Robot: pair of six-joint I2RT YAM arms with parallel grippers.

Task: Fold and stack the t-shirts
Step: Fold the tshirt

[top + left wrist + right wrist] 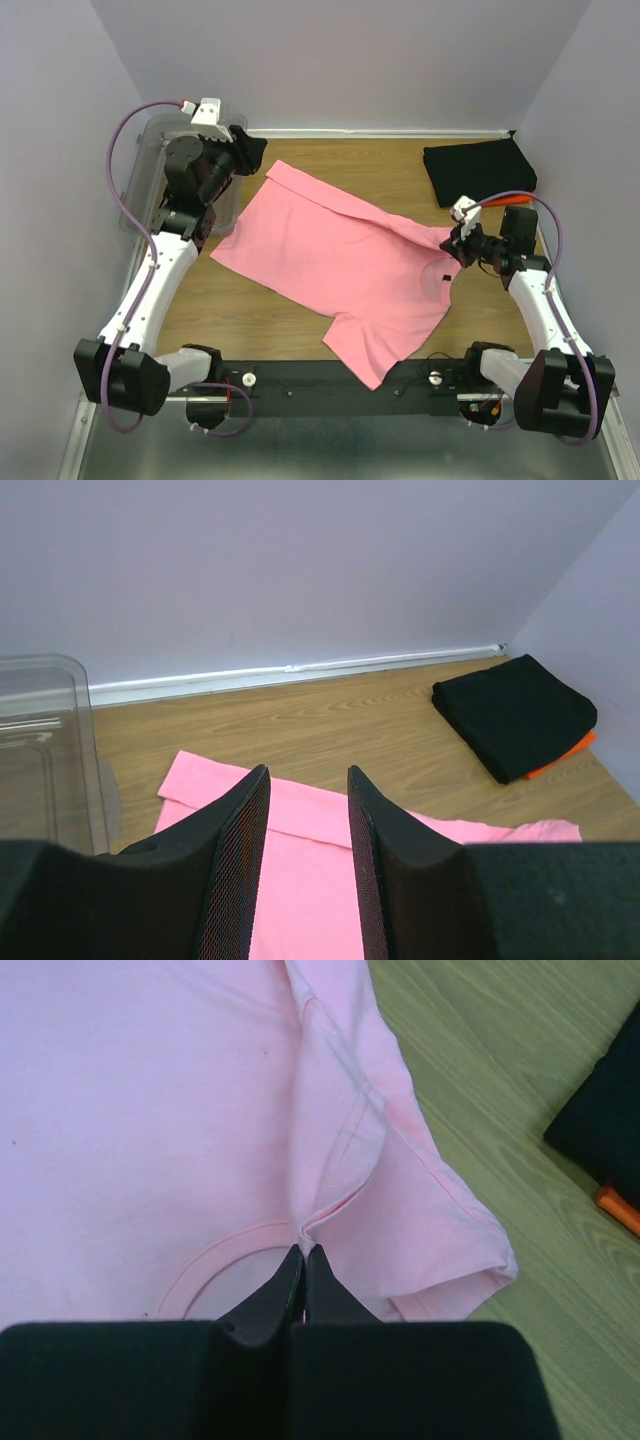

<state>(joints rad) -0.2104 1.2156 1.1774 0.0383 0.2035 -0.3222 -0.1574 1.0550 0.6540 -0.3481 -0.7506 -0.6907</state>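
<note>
Top external: we note the right pincer (455,240) clenched on the pink t-shirt (340,255), which spreads leftward from it across the table (390,170); the folded black t-shirt (478,170) lies apart, beyond it. Left wrist: we find the left pincer (307,772) released, pink cloth below and ahead of it. Right wrist: we confirm the jaws grasp a fold at the neckline.
</note>
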